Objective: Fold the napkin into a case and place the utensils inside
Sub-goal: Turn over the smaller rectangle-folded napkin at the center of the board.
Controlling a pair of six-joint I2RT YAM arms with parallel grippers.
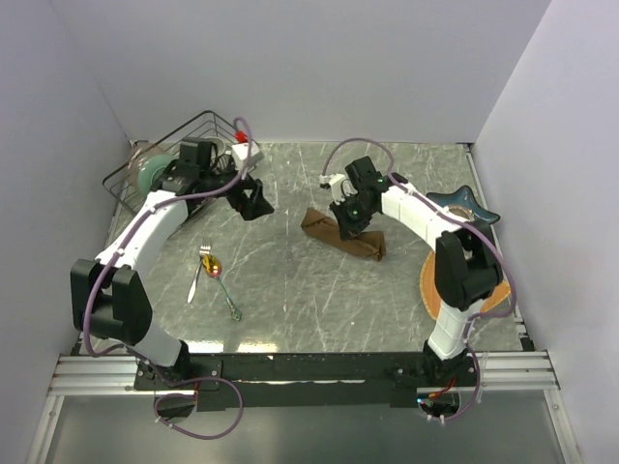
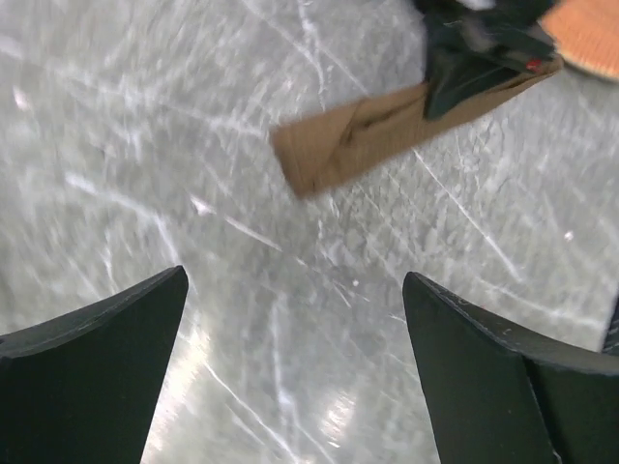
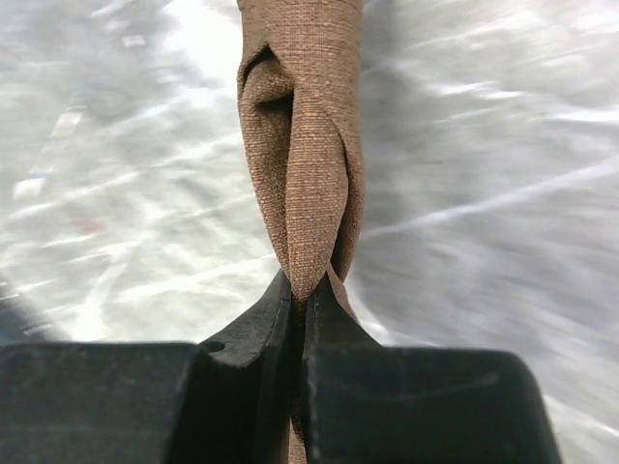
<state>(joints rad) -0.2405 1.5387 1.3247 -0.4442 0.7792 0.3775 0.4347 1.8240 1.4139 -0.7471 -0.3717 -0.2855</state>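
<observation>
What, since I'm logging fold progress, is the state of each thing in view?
napkin: folded into a narrow strip, lying on the table, one end pinched.
right gripper: shut on the napkin.
left gripper: open, empty.
fork: loose on the table, outside the napkin.
spoon: loose beside the fork, outside the napkin.

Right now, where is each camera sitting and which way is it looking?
Top camera: fixed above and behind the arms, looking down at the grey marbled table; both white arms, the left gripper and the right gripper show.
Left wrist camera: on the left arm, facing down across the table toward the folded dark-brown cloth napkin; its own open black fingers frame the bottom.
Right wrist camera: on the right arm, looking along its shut fingers pinching the napkin.
Shared: all three see the napkin.
</observation>
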